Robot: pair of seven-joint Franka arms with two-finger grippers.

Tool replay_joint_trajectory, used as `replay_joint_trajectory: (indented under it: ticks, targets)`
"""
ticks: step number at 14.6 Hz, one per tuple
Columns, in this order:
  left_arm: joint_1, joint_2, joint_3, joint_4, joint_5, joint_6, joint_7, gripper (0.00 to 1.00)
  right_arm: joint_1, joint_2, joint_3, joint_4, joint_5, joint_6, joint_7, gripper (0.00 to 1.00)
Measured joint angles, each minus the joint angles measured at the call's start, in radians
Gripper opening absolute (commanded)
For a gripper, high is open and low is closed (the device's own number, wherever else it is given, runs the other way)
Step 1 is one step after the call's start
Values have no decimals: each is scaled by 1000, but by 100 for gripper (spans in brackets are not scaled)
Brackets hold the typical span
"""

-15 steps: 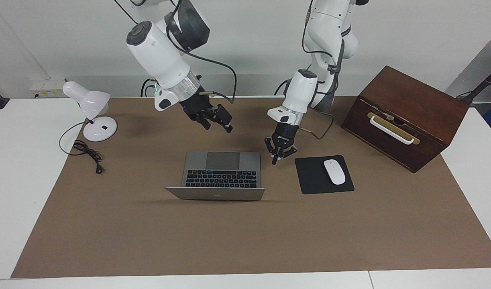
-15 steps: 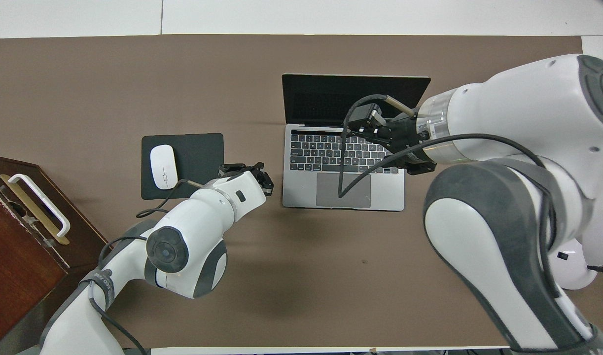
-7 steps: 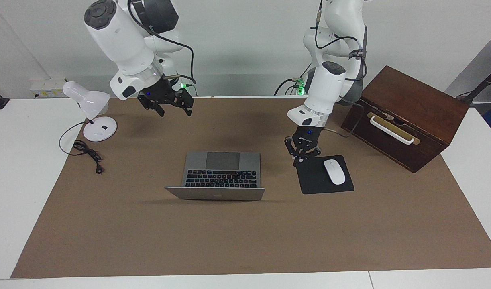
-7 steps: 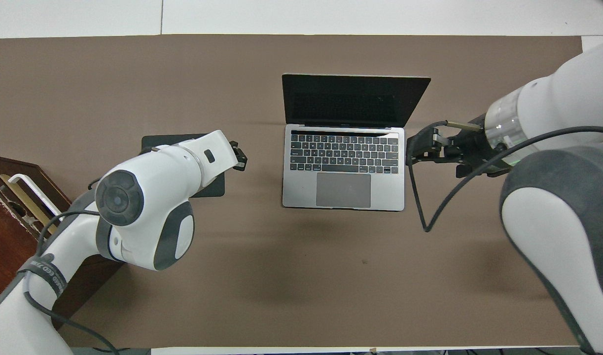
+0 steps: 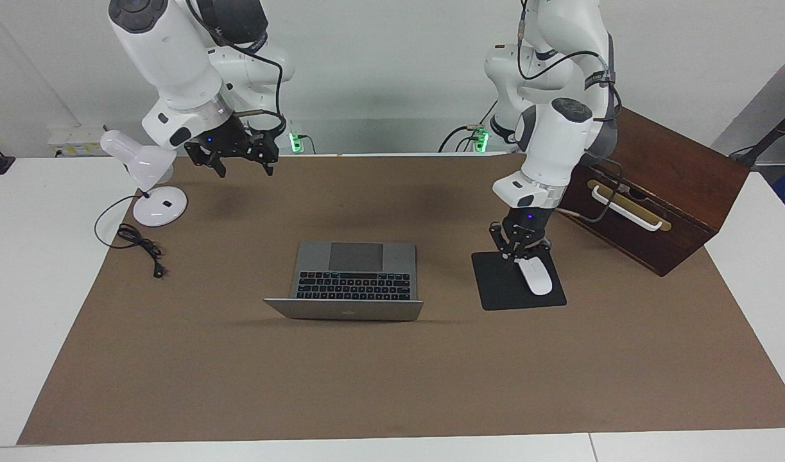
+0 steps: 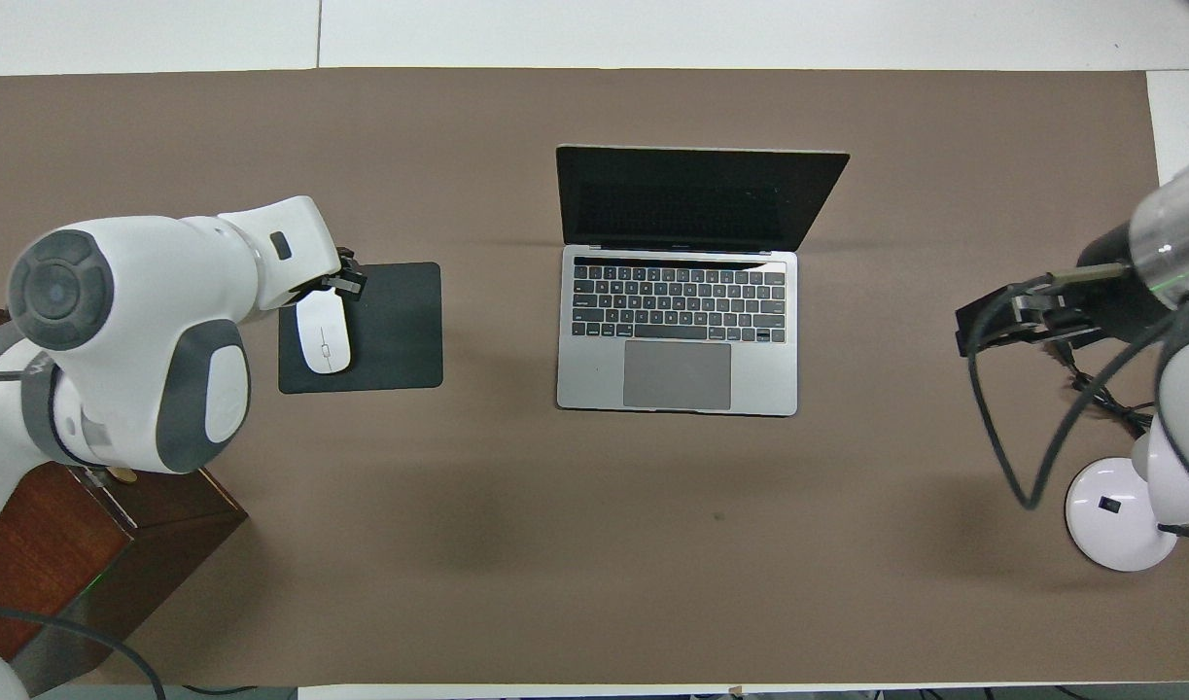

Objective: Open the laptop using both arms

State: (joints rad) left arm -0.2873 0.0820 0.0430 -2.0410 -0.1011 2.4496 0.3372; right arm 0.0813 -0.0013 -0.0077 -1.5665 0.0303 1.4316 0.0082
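Near the robots: right gripper (image 5: 237, 160) up in the air near the right arm's end of the table, over bare brown mat (image 5: 392, 385) beside the white desk lamp (image 5: 149, 179), holding nothing. Fingers look spread in the facing view: fully open.

Left gripper (image 5: 519, 251) over the far edge of the black mouse pad (image 5: 504, 289), tips pinched together, empty. Sits near the white mouse (image 5: 535, 276); touching it or above it: cannot tell from either view. Wooden box (image 5: 662, 186) with the white handle stands close by, toward the left arm's end.

Next out: laptop (image 5: 353, 276) mid-mat, between the two grippers, base flat, keyboard and trackpad exposed. Farther still: lid (image 6: 696, 199) standing up past the keys, leaning slightly away from the robots, screen dark.

Status, judged from the layout: opening looks done. Lid up at a usable angle, nothing propping or holding it. Nothing obvious left on the laptop itself; remaining work looks like parking the arms.

Laptop vs jaws: well apart from both. Right gripper off toward the lamp, left gripper off at the mouse pad, neither over the laptop or in contact with lid or base.
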Motion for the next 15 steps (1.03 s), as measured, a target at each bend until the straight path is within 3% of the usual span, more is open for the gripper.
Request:
replay_joint_trajectory:
  ticks: [5,8,11,15]
  targets:
    - [128,-17,2,129,48,-212,123,0,-45,-12,-79,4,-72,44,-215,100]
    - [154,-54,3,169,120,-304,127,0,-83,-12,-83,-3,-65,39,-184,100]
    - [184,-95,6,195,123,-376,81,0,-89,-12,-85,-14,-22,36,-58,100]
    - [200,-120,6,254,123,-502,-51,0,-90,-12,-85,-17,-14,36,-36,100]
